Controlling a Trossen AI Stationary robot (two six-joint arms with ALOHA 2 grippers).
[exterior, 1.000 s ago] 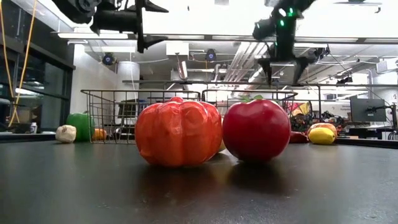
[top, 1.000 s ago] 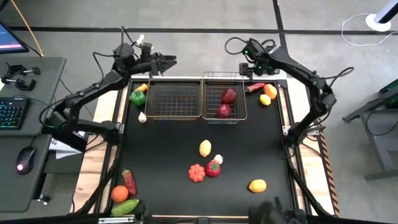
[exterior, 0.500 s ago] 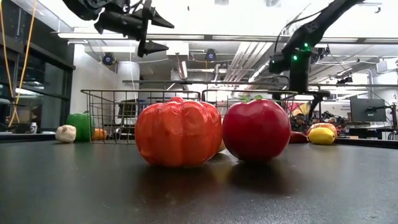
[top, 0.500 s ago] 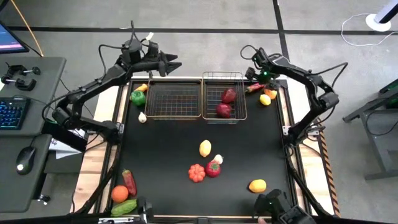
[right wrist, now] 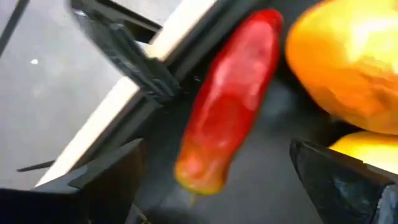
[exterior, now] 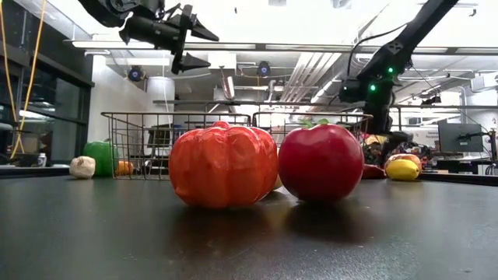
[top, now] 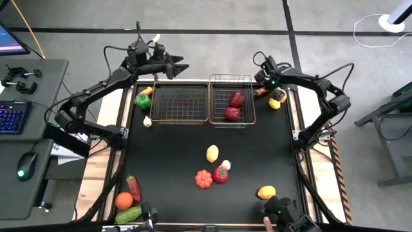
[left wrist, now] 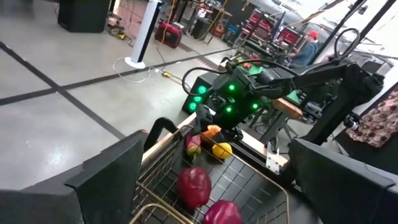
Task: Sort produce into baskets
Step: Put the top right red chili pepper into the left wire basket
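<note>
Two wire baskets stand side by side at the table's far edge. The left basket [top: 182, 103] holds nothing; the right basket [top: 232, 103] holds two dark red pieces [top: 237, 98]. My right gripper [top: 262, 87] is open and points steeply down just right of that basket. Its fingers stand on either side of a long red pepper [right wrist: 230, 99] lying on the table, without touching it. An orange piece [right wrist: 348, 62] and a lemon [right wrist: 367, 149] lie beside the pepper. My left gripper [top: 181, 65] hovers open and nearly level, high above the left basket's far rim.
A green pepper [top: 143, 101], a small orange piece [top: 147, 91] and garlic [top: 147, 121] lie left of the baskets. Mid-table are a lemon [top: 212, 153], an orange-red ribbed piece [top: 204, 179] and a red tomato [top: 221, 175]. Another lemon [top: 266, 192] is near right. An orange, red pepper and cucumber [top: 130, 214] lie near left.
My right gripper has come down from above the right basket's far rim toward the table's right edge. It has rolled at the wrist and now stands low over the red pepper. My left gripper has rolled slightly in place. Both stay open; no produce has moved.
</note>
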